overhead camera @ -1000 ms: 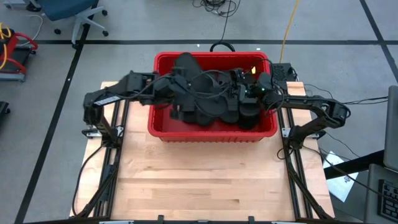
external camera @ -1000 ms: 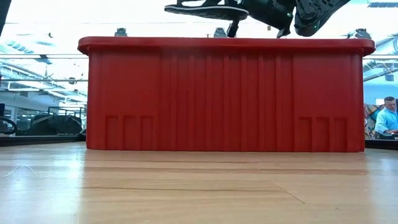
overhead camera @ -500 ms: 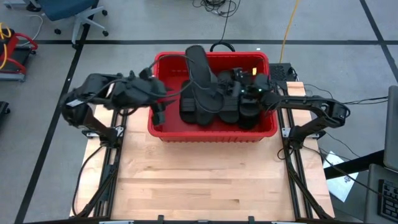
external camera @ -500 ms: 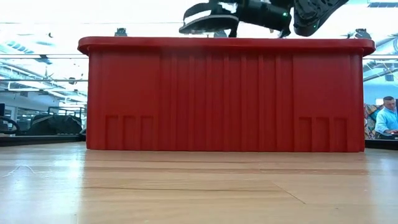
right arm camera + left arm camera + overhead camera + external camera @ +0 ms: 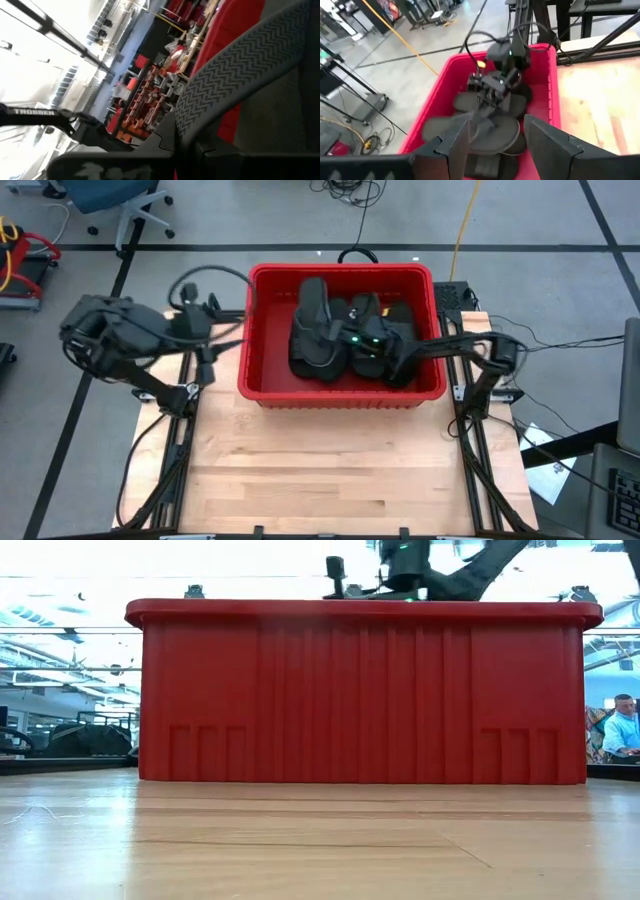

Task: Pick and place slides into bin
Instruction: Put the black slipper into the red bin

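Inside, the red bin (image 5: 262, 385) held a heap of black slides (image 5: 318, 330) — count unclear; right gripper (image 5: 352, 340) clamped a sandal's strap, left gripper (image 5: 492, 145) spread, empty.

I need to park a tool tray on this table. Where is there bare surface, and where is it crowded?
The wooden table is bare in front of the red bin, between the two side frames. The bin is crowded: slides piled inside, with the right hand down among them. The left hand hangs beside the bin's left wall.
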`<state>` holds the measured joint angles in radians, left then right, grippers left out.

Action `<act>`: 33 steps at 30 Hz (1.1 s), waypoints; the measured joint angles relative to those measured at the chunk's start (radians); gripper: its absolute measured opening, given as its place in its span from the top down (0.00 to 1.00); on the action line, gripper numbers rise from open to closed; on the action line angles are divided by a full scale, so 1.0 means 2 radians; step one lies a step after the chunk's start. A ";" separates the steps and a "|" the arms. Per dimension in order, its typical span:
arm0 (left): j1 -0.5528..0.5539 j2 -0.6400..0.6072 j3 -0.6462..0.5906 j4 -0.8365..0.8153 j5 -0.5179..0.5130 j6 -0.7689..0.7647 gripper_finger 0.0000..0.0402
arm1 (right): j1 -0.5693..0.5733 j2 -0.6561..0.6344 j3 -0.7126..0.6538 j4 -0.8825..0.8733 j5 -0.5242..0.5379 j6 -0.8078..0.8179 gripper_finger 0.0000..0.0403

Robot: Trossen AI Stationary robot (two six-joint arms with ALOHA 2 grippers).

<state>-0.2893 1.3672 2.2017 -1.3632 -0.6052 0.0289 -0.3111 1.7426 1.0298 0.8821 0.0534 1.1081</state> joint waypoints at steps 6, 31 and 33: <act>0.006 -0.028 0.000 -0.015 0.011 0.016 0.52 | 0.004 0.070 0.111 0.006 -0.055 -0.045 1.00; 0.290 -0.042 -0.225 0.298 0.329 -0.179 0.52 | -0.018 -0.050 0.193 -0.152 -0.115 -0.313 1.00; 0.291 -0.049 -0.225 0.318 0.326 -0.192 0.50 | -0.023 -0.059 0.193 -0.157 -0.129 -0.319 1.00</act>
<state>0.2929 1.2688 1.7525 -0.7281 0.0463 -0.3557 -0.3561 1.6246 1.4162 0.5676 -0.2036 0.4692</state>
